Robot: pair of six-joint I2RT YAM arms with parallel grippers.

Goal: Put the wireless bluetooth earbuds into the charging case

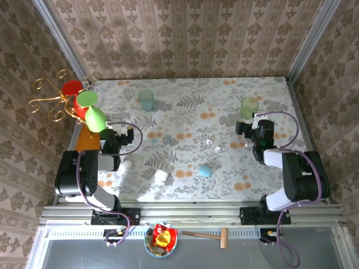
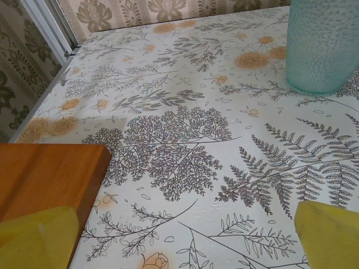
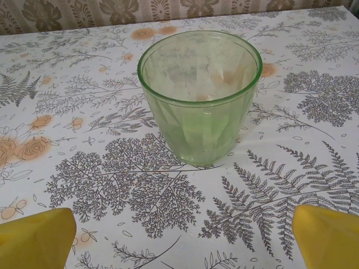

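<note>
Tiny whitish, glinting earbuds lie scattered on the floral tablecloth near the middle of the table. A light blue rounded charging case rests just in front of them, and a white one lies further left; I cannot tell whether either lid is up. My left gripper hovers open at the left over bare cloth, well away from them. At the right, my right gripper is open too, facing a green glass cup with nothing between its yellow fingers.
A teal glass cup stands at the back left, the green cup at the back right. A wooden board lies by the left gripper. A gold stand with red and green glasses stands at the left edge.
</note>
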